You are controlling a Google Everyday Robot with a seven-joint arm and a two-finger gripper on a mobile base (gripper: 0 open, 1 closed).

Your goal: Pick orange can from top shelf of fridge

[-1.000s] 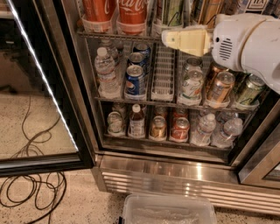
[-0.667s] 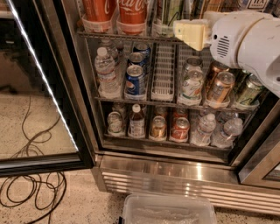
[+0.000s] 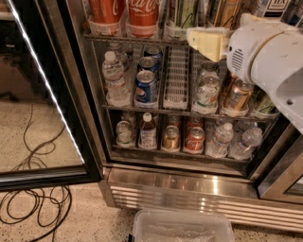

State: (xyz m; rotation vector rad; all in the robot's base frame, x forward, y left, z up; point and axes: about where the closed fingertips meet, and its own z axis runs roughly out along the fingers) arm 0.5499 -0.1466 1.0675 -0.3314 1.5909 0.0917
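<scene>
Camera view: gripper [image 3: 207, 43] has edged right and looks shorter than a second ago, and the white arm [image 3: 270, 56] fills more of the frame. I read that as a turn nearly in place, not a sideways move. It now sits at the front rail of the top shelf [image 3: 142, 40], right of the two red Coca-Cola cans [image 3: 142, 12].

The orange can [image 3: 226, 12] stands on that shelf just above and right of the gripper, untouched as far as I can see. So this is approach, grasp not yet made, and the gripper looks a bit low for the can body.

The gripper is part open, not clenched.

Hidden or cut off:
- can's top is clipped by the frame edge
- its base and holder are behind the gripper
- shelf to the right of the can is blocked by the arm
- depth gap between gripper and can is unreadable
</scene>
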